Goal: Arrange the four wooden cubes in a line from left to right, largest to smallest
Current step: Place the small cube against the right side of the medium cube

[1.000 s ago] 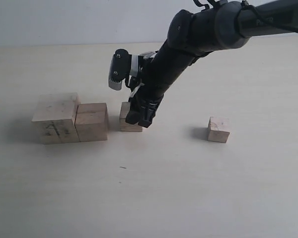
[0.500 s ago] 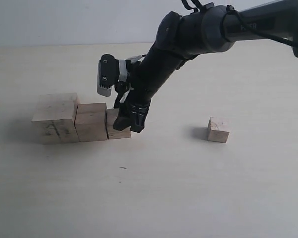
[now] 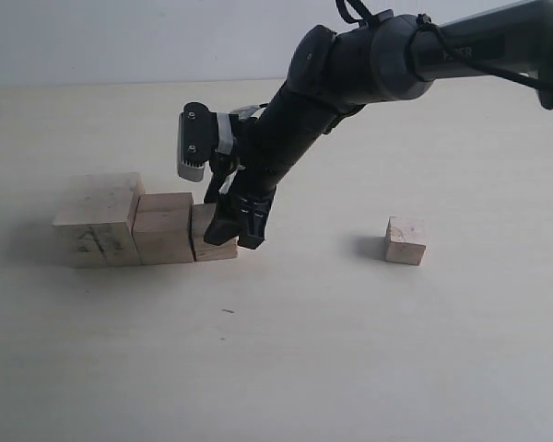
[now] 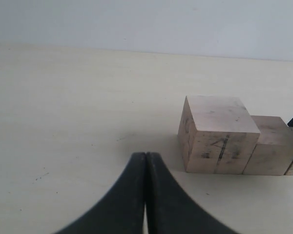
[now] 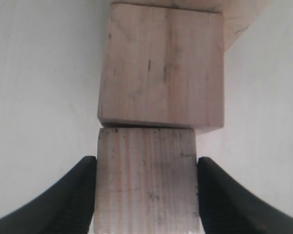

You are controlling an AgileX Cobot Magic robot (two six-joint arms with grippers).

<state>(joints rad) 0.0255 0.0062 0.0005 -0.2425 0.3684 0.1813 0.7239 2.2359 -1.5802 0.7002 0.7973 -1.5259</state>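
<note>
Three of the wooden cubes stand in a touching row at the left of the exterior view: the largest cube (image 3: pixel 92 219) with dark marks on its front, the second cube (image 3: pixel 163 227), then the third cube (image 3: pixel 205 235). My right gripper (image 3: pixel 232 228) is shut on the third cube (image 5: pixel 145 185), one finger on each side, pressing it against the second cube (image 5: pixel 161 68). The smallest cube (image 3: pixel 405 241) sits alone to the right. My left gripper (image 4: pixel 145 161) is shut and empty, a short way from the largest cube (image 4: pixel 217 134); it does not show in the exterior view.
The pale table (image 3: pixel 286 359) carries nothing but the cubes. The right arm (image 3: pixel 350 74) reaches down across the middle from the upper right. A plain wall (image 3: pixel 120 37) runs behind the table.
The right gripper carried the third cube leftward until it met the second cube. The two bigger cubes have been nudged slightly left. The smallest cube has not moved.
</note>
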